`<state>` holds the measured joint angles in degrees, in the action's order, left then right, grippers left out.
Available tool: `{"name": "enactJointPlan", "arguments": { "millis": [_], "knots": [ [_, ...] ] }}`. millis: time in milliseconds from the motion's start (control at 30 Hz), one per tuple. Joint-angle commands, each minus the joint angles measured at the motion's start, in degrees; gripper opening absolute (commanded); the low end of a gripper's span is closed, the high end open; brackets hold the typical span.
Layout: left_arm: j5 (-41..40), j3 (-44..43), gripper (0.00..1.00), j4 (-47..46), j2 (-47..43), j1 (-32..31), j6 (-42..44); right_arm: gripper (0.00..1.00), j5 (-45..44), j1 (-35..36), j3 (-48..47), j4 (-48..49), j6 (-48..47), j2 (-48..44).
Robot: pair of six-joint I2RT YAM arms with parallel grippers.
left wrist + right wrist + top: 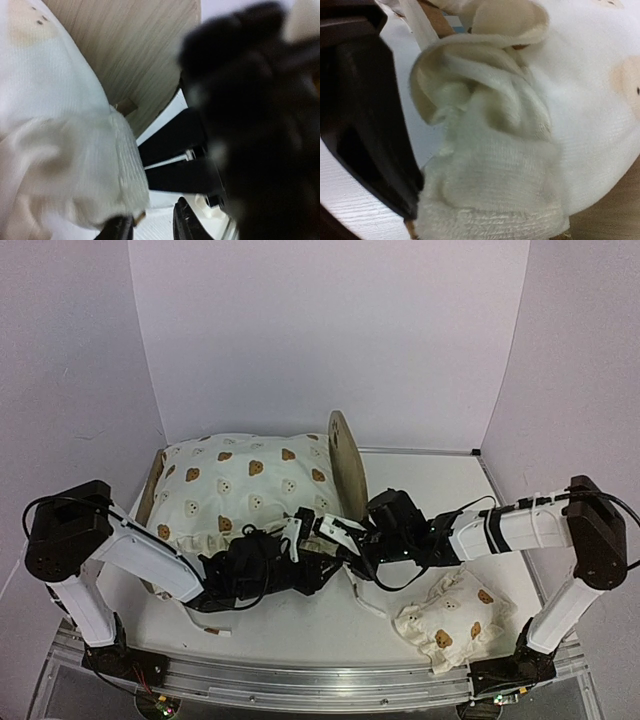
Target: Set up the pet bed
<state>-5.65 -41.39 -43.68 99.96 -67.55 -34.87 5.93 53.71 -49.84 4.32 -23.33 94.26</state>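
Pale wood and cream cloth take up the back left of the white table (300,625) in the overhead view. The pet bed (347,468) stands there with its rounded wooden end upright on the right. A cream bear-print cushion (250,485) lies on top of it and hides its base. Both arms reach in to the cushion's near right corner, where the left gripper (293,543) and the right gripper (335,530) sit just beside each other. A small bear-print pillow (450,618) lies well apart, near the right arm's base.

From the left wrist, we see the pet bed's wood grain above and the cushion's ruffle hanging at the left. Two dark fingertips (186,225) at the bottom stand apart with nothing between them. A black blurred shape (260,115) fills the right side.

From the right wrist, we see the cushion's ruffled corner bunched against one dark finger (370,125). This gripper is closed, and we cannot tell whether cloth is pinched in it.
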Motion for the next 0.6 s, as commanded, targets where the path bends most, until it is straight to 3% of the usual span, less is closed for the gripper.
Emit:
{"name": "enactJointPlan", "arguments": {
  "millis": [0,100,200,367,567],
  "knots": [
    [0.4,6.4,0.39,-3.9,-9.5,-0.5,-0.4,0.0,7.1,-0.6,-1.2,4.0,-3.9,0.3],
    [-1.4,11.4,0.5,-3.9,-13.5,-1.5,5.0,0.0,8.8,-1.1,-1.7,2.9,-5.1,0.4],
    [-1.7,14.7,0.51,-4.4,-13.7,-1.6,13.5,0.0,9.4,-1.7,-2.3,1.7,-6.1,0.7],
    [-3.1,14.8,0.35,-6.8,-9.2,-1.5,27.8,0.0,9.6,-2.2,-2.9,0.7,-7.5,0.9],
    [-9.7,10.1,0.2,-8.0,-3.7,-0.9,38.0,0.0,5.1,-2.3,-3.5,1.7,-8.4,1.1]
  ]
}}
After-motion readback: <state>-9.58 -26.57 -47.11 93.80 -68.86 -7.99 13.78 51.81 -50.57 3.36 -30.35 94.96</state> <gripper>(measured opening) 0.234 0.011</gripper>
